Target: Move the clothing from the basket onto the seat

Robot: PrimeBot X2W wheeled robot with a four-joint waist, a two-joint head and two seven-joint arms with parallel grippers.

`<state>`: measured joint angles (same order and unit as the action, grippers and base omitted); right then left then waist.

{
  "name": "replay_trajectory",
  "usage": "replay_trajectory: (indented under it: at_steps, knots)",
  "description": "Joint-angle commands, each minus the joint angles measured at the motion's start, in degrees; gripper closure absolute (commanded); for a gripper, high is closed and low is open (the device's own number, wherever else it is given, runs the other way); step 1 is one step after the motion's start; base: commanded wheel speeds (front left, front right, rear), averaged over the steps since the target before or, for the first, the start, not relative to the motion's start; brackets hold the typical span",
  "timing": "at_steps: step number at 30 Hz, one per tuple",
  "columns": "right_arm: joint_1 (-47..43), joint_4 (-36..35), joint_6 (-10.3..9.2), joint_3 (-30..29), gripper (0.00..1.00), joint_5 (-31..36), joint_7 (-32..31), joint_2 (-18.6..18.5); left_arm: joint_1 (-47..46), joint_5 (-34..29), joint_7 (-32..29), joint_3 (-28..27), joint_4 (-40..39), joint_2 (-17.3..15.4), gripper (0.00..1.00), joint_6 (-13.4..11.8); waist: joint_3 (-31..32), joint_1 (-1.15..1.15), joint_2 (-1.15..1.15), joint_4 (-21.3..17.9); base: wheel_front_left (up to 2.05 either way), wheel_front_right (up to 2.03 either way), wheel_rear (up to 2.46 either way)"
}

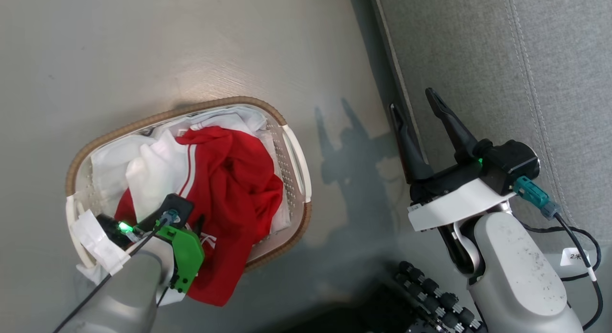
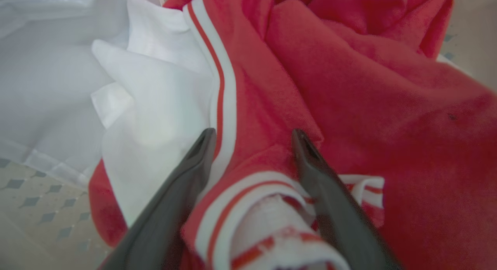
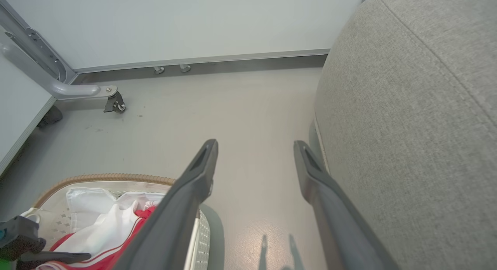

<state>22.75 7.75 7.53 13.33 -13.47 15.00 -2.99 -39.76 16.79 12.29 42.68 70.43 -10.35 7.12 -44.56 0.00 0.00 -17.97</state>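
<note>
The basket (image 1: 296, 160) stands on the floor at the left, its brown rim (image 3: 105, 177) also in the right wrist view. The clothing (image 1: 234, 180), red with white striped trim and some white fabric, fills it, and one red corner hangs over the near rim. My left gripper (image 2: 253, 138) is down in the basket, open, its two fingers straddling a fold of the red clothing (image 2: 349, 107) beside the striped trim. My right gripper (image 1: 417, 101) hangs open and holds nothing, above the floor at the seat's edge (image 3: 255, 146). The grey seat (image 1: 478, 60) lies at the right (image 3: 407, 107).
A strip of bare floor (image 1: 349, 146) separates basket and seat. A wheeled metal frame leg (image 3: 112, 101) and a white panel with a metal bottom edge stand beyond the basket. A black cable (image 1: 581, 237) loops by my right arm. Dark rollers of my base (image 1: 430, 294) lie at the bottom.
</note>
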Motion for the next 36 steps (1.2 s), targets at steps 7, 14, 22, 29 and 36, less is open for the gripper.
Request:
replay_trajectory:
  at_steps: [7,14,22,29,36]
  knots:
    - [0.73,-1.08,-0.08,1.89,0.0,-2.91,0.27,0.04,-4.06,-2.95,-5.56,4.22,2.22,-2.53,0.0,0.35,-3.33,0.0,0.0,-4.11,0.0,0.0,0.0]
    - [0.82,-2.0,-0.08,3.09,0.0,-4.53,0.27,0.04,-5.67,-1.71,-10.86,4.96,3.11,-4.0,0.0,0.39,-5.15,0.0,0.0,-6.14,0.0,0.0,0.0]
    - [-0.18,-2.57,-0.08,2.73,0.0,-5.02,0.27,0.03,-5.6,-0.14,-14.46,8.94,2.78,-3.81,0.22,0.43,-6.19,0.0,0.0,-5.99,0.0,0.0,0.0]
    - [1.52,-1.76,-0.08,3.28,0.0,-6.2,0.27,0.03,-5.97,1.62,-12.74,11.75,1.53,-4.59,1.0,0.43,-5.85,0.0,0.0,-6.13,0.0,0.0,0.0]
    - [1.7,-0.8,-0.08,2.2,0.0,-5.5,0.27,-0.01,-3.89,3.63,-10.3,12.76,1.47,-3.26,1.0,0.44,-2.0,0.0,0.0,-5.42,0.0,0.0,0.0]
